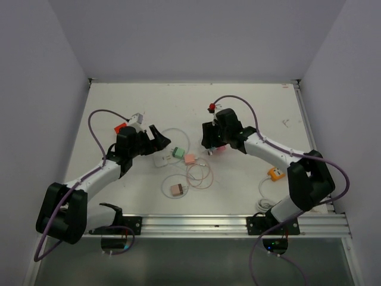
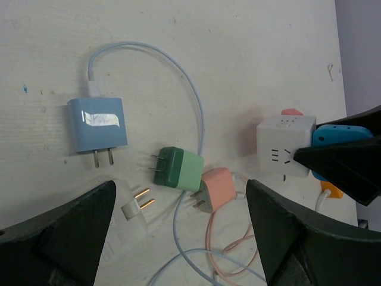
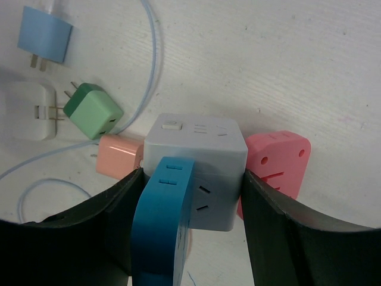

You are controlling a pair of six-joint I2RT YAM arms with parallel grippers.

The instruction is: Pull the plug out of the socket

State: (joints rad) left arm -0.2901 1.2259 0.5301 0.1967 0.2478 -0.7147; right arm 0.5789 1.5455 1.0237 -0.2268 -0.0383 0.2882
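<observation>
From above, the left gripper (image 1: 158,138) hangs spread open over the table (image 1: 250,107), just left of a cluster of loose chargers and thin cables (image 1: 199,176). The right gripper (image 1: 210,143) sits low at the cluster's right end and covers what it holds, apart from a pink plug (image 1: 218,149) peeking out.

The left wrist view shows what is under it. A white socket cube (image 2: 280,143) hangs above the table, right of a green charger (image 2: 178,168) and a salmon charger (image 2: 214,189). A blue charger (image 2: 96,124) lies farther left. A blue plug (image 2: 336,134) shows at the cube's right side. The left fingers (image 2: 59,238) are wide apart and touch nothing.

Only the right wrist view makes the grip plain. The right gripper's fingers press the cube's two sides, clenched on it. The blue plug is seated in the near face between them, and the pink plug is at the cube's right side.
</observation>
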